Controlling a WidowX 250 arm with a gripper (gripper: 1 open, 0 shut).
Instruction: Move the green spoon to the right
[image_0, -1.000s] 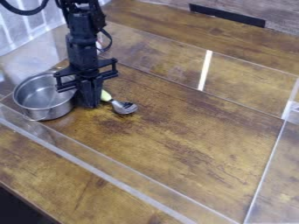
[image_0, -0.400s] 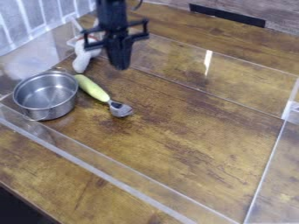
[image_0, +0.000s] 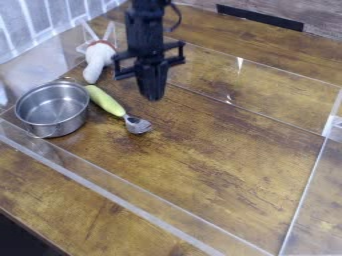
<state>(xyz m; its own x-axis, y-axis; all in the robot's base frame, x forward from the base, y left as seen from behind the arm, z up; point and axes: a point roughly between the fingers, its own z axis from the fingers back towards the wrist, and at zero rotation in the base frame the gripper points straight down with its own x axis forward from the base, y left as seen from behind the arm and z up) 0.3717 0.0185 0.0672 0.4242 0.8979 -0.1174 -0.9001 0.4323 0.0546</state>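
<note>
Worn, dark-stained wooden planks make up the tabletop (image_0: 227, 150) I am working over, and a low clear plastic wall (image_0: 160, 215) fences off the working area, catching a bright streak of light near the far side.

From my camera, the gripper (image_0: 152, 93) hangs straight down from the black arm, raised above the wood, with nothing between its fingers. The two dark fingers come together to one narrow tip, so I read the jaws as closed and empty. Its tip sits above and a little to the right of the spoon in my view, apart from it.

I see the green spoon (image_0: 115, 107) lying flat on the table, just beside the steel pot (image_0: 51, 108). Its thick yellow-green handle runs diagonally from upper left, close to the pot's rim, down to the lower right, where the shiny silver bowl rests on the wood. I cannot tell whether the handle touches the pot or only lies next to it.

The pot stands upright at the left, against the plastic wall, and looks empty inside. Behind it, a little to the right, a white mushroom-shaped object (image_0: 95, 62) stands near the arm, with a small red mark on it that I cannot make out.
</note>
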